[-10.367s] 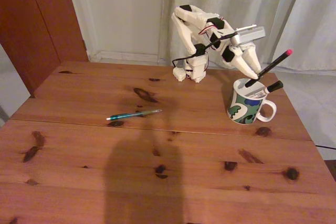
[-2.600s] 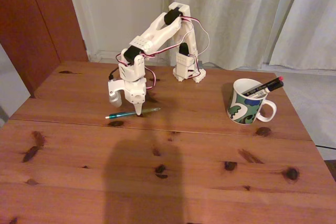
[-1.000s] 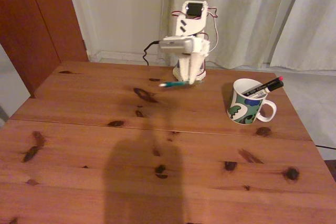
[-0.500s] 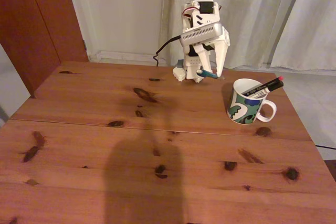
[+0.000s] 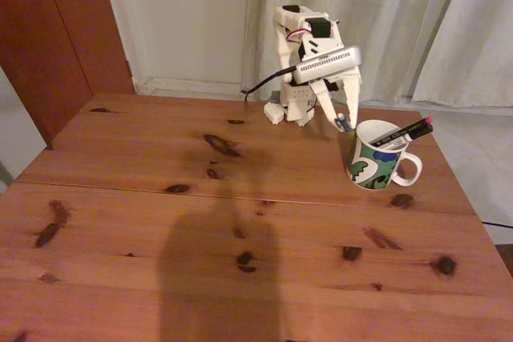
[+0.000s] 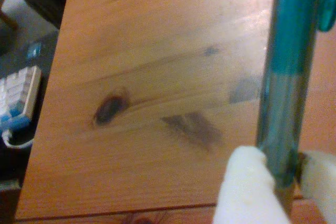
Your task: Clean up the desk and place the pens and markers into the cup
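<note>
On the right of the reddish-brown desk (image 5: 240, 222) stands the white cup (image 5: 375, 162) with green and blue swirls. A white-barrelled marker (image 5: 390, 140) and a black pen with a red tip (image 5: 418, 125) lean out of it to the right. In the fixed view my gripper (image 5: 341, 120) hangs just left of the cup's rim, shut on the teal pen (image 5: 345, 125). The wrist view shows the teal pen (image 6: 286, 77) pinched between my two white fingertips (image 6: 244, 182), with the gripper (image 6: 281, 177) above bare wood (image 6: 157, 77).
The arm's base (image 5: 290, 110) stands at the desk's back edge, in front of curtains. A brown door (image 5: 56, 30) is at the back left. In the wrist view a keyboard (image 6: 16, 103) lies beyond the desk's left edge.
The gripper picked the teal pen up off the desk's left half, lifted it and swung right. It now hangs by the cup's rim.
</note>
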Controlling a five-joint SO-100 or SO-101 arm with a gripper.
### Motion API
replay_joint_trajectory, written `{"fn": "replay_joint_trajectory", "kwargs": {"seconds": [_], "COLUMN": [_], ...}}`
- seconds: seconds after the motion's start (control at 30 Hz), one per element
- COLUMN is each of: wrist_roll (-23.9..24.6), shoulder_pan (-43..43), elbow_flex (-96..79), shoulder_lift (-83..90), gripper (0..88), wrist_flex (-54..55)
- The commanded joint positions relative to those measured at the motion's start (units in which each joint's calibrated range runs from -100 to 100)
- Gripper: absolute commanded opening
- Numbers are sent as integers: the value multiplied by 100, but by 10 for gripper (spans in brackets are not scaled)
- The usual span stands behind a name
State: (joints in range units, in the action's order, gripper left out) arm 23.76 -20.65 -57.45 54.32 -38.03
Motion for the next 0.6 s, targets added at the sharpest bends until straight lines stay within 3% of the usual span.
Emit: {"fn": "replay_joint_trajectory", "kwargs": {"seconds": [0.0, 0.57], "wrist_roll": [-396, -1653], "shoulder_pan": [-79, -489], "elbow_flex": [10, -350], "shoulder_lift": [455, 952], "gripper": [15, 15], "wrist_flex": [126, 212]}}
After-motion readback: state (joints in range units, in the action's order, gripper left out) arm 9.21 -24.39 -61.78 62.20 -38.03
